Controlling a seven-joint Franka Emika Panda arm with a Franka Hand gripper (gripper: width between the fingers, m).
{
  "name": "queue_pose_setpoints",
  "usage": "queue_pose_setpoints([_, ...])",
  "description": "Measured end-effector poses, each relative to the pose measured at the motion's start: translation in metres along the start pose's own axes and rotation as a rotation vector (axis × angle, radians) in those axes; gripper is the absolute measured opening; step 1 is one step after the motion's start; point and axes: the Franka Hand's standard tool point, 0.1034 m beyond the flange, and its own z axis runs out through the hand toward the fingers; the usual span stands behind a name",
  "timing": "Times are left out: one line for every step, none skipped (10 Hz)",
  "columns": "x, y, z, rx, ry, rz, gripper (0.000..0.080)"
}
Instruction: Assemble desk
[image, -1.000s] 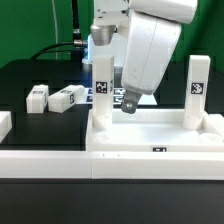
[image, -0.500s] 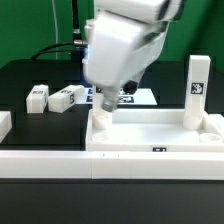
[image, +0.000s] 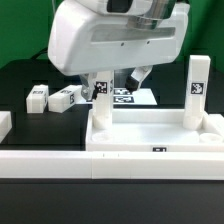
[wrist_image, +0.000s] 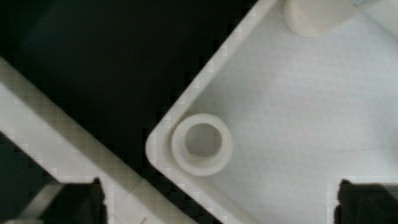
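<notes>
The white desk slab lies flat with two white legs standing in its far corners, one on the exterior view's left and one on its right. Two loose tagged legs lie on the black table on the exterior view's left. My gripper hangs above the slab's near edge beside the left leg, open and empty. In the wrist view my gripper looks down on a slab corner with a round socket. A round leg end shows at the picture's edge.
A long low white rail runs along the front of the table and also shows in the wrist view. The marker board lies behind the slab. A green backdrop stands at the rear.
The arm has swung toward the exterior view's left and turned, so its white body now covers the top of the left leg. The gripper stays open near that leg.
</notes>
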Motion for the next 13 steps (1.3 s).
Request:
queue_pose_setpoints([-0.001,0.001,0.000,0.002,0.000,0.029,0.0649])
queue_pose_setpoints([-0.009,0.006,0.003,0.071,0.020,0.123,0.0649])
queue_pose_setpoints([-0.028,0.025,0.008,0.132,0.038,0.263,0.0649])
queue_pose_setpoints([-0.041,0.037,0.013,0.140,0.041,0.302,0.0649])
queue_pose_setpoints([-0.049,0.043,0.017,0.137,0.038,0.317,0.0649])
queue_pose_setpoints([-0.046,0.040,0.016,0.137,0.040,0.309,0.0649])
queue_pose_setpoints([-0.045,0.039,0.016,0.137,0.040,0.307,0.0649])
queue_pose_setpoints([-0.046,0.040,0.017,0.137,0.039,0.309,0.0649])
queue_pose_setpoints([-0.049,0.039,0.017,0.152,0.031,0.326,0.0649])
queue_pose_setpoints([-0.065,0.042,0.020,0.209,0.003,0.386,0.0649])
queue_pose_setpoints([-0.082,0.050,0.027,0.241,-0.015,0.425,0.0649])
queue_pose_setpoints([-0.096,0.057,0.036,0.268,-0.012,0.437,0.0649])
queue_pose_setpoints([-0.107,0.062,0.043,0.288,-0.011,0.460,0.0649])
